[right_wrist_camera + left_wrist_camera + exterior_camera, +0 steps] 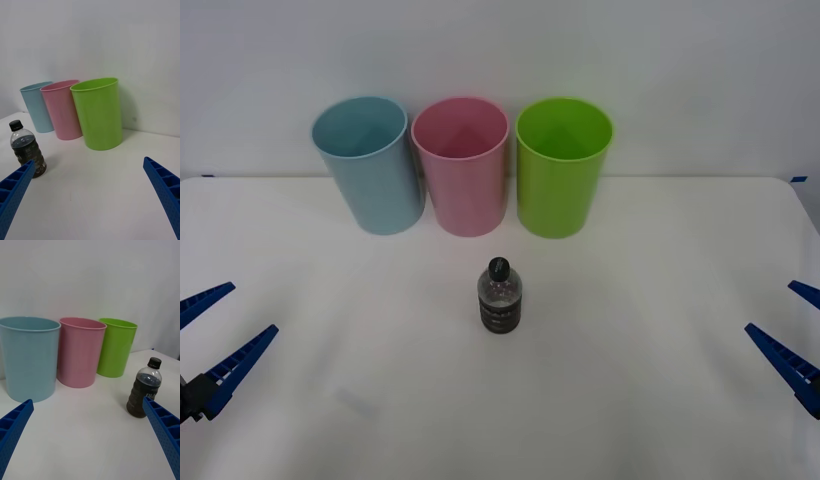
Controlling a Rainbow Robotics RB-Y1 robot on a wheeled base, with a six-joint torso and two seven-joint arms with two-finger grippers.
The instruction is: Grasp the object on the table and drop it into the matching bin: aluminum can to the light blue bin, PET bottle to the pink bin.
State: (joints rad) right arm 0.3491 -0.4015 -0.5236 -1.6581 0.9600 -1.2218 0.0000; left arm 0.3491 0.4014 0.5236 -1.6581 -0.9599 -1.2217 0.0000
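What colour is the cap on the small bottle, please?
Black, on the bottle cap; the left wrist view shows it best.

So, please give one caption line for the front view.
PET bottle upright on the table before three bins; both open grippers wait apart.

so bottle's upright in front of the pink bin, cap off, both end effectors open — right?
Not quite: the black cap is on the bottle, as the left wrist view shows. Otherwise right: it stands upright before the pink bin, left end effector and right end effector open.

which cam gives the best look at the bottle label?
Left wrist view: the PET bottle is nearest, side-on, label lettering partly visible behind a claw finger. Right wrist view shows the label cut by a finger. Front view shows it from above, small.
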